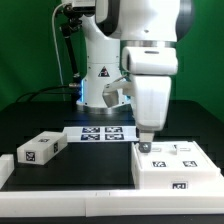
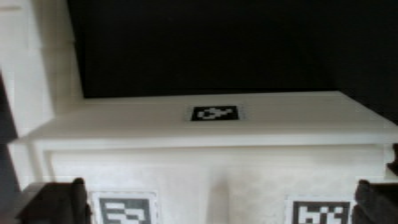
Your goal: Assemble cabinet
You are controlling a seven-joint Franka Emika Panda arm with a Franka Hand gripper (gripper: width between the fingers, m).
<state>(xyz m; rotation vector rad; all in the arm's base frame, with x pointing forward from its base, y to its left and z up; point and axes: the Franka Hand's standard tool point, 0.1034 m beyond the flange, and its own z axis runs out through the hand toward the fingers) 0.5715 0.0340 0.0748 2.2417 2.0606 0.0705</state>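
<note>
On the exterior view's right, at the near side of the black tabletop point(image 1: 90, 165), sits the cabinet body point(image 1: 175, 172), a low white box with square black-and-white tags on its top and on its near face. The white robot arm point(image 1: 150, 60) rises from a base at the far middle of the scene and reaches straight down over the body's far corner on the exterior view's left. Its jaws are spread wide and pinch nothing. From the exterior view I cannot tell whether their tips touch the box or hang just above it.

The wrist view looks along the cabinet body point(image 2: 196, 135), with one tag point(image 2: 215, 113) on its flat surface and two more on the adjoining face. The two dark fingers point(image 2: 377, 200) stand well apart in front of that face.

A smaller white block point(image 1: 40, 148), tagged on its top, lies well apart from the body on the exterior view's left. Between them and a little farther back, the marker board point(image 1: 105, 132) lies flat. A white rail point(image 1: 70, 197) runs along the tabletop's near edge.
</note>
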